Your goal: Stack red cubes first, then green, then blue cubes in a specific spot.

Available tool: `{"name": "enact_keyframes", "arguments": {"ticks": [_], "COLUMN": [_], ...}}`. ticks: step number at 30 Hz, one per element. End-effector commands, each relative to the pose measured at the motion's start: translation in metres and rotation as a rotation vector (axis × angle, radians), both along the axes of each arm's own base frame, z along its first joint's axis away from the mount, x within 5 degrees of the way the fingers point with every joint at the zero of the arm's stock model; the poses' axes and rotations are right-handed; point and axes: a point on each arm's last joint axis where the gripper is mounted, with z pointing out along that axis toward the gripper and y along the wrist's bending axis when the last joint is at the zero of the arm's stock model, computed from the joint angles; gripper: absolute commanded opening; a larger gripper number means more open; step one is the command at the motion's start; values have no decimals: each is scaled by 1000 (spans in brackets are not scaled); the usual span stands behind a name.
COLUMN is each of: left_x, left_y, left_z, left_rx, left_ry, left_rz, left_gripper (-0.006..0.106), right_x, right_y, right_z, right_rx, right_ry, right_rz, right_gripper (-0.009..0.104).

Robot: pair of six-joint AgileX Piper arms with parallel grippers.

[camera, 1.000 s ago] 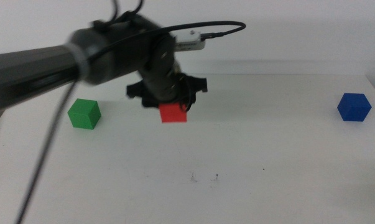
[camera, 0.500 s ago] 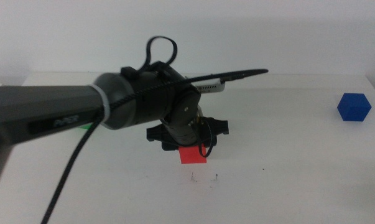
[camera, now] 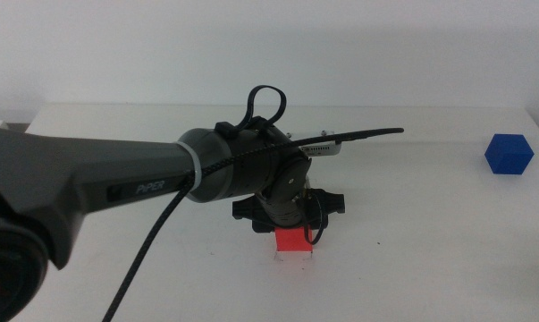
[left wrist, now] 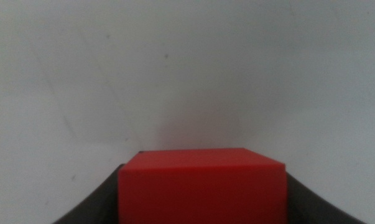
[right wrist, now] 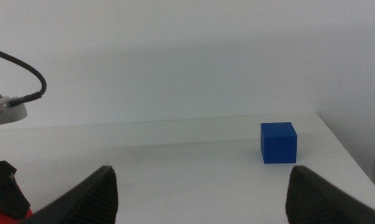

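**Middle view: red cube held low at table centre**

Left gripper [camera: 291, 231] clamped on small matte red cube [camera: 293, 242], at white tabletop [camera: 412, 259]. Right gripper [right wrist: 203, 186] jaws apart, waiting. Farther right: small matte blue cube [camera: 508, 154].

Bright red cube [camera: 294, 241], deep blue cube [camera: 508, 154], plain white table [camera: 430, 259].

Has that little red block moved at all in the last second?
Yes. Held by the left gripper, the red cube has come toward the camera and rightward, ending nearer the blue cube, which stayed put at the table's right edge.
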Motion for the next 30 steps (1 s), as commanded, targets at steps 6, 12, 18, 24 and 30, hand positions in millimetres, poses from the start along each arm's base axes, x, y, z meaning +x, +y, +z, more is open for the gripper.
{"name": "enact_keyframes", "arguments": {"ticks": [6, 12, 18, 24, 30], "left_x": [1, 1, 0, -1, -5], "left_y": [-6, -6, -5, -4, 37], "left_z": [-12, -18, -19, 11, 95], "left_rx": [-3, 3, 21, 15, 45], "left_ry": [21, 41, 46, 10, -122], "left_rz": [9, 10, -11, -53, -60], "left_gripper": [28, 31, 79, 94, 94], "right_x": [0, 0, 0, 0, 0], "right_y": [0, 0, 0, 0, 0], "right_z": [1, 1, 1, 1, 1], "right_rx": [-13, -13, -13, -13, -13], "right_ry": [-16, -16, -16, -16, -16], "right_rz": [-3, -3, -3, -3, -3], "right_gripper": [93, 93, 93, 93, 93]}}
